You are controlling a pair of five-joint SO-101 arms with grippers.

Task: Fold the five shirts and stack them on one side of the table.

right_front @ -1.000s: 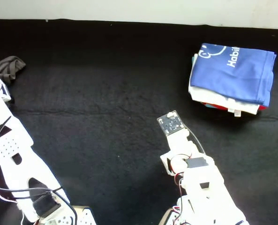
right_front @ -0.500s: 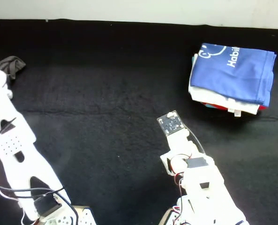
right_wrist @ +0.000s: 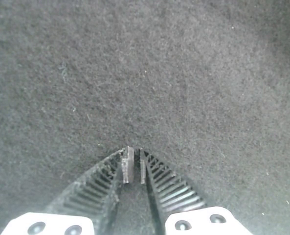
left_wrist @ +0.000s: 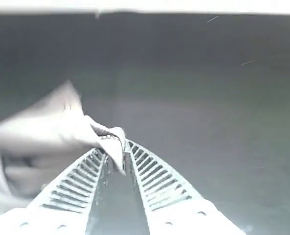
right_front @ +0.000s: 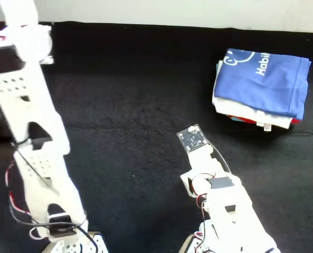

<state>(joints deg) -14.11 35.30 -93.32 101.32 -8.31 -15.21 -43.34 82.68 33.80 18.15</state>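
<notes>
At the left pincer (left_wrist: 117, 147): pressed together on a fold of the grey shirt (left_wrist: 47, 129), cloth pinched right at the tips. Rest of that grey shirt bunched and trailing to one side of the ribbed fingers (left_wrist: 76, 181), blurred, so no telling whether hanging free or touching the surface beneath. Beyond the tips, dark tabletop (left_wrist: 208, 98) running back to a pale strip at the far edge.

In the high view, left arm (right_front: 32, 121) standing tall along the left side of the tabletop, base at the near edge, upper links reaching up to the pale wall (right_front: 172, 10) behind.

At the right pincer (right_wrist: 133, 165): closed to a narrow slit between the tips, nothing gripped. Pointed down at bare black fabric just beneath, close to it; contact not discernible.

In the high view, right arm (right_front: 225, 203) low at the near edge, right of centre, with a small circuit board (right_front: 192, 138) at its forward end, angled toward the middle of the tabletop.

At the far right corner: stack of folded shirts (right_front: 256, 92), well apart from both arms. Blue shirt (right_front: 267, 79) on top, white print on its upper face. White shirt (right_front: 240, 108) directly below, edge protruding on the near side. Red layer (right_front: 239, 118) at the bottom, seen as a thin sliver. Number of layers in the stack not countable with certainty.
</notes>
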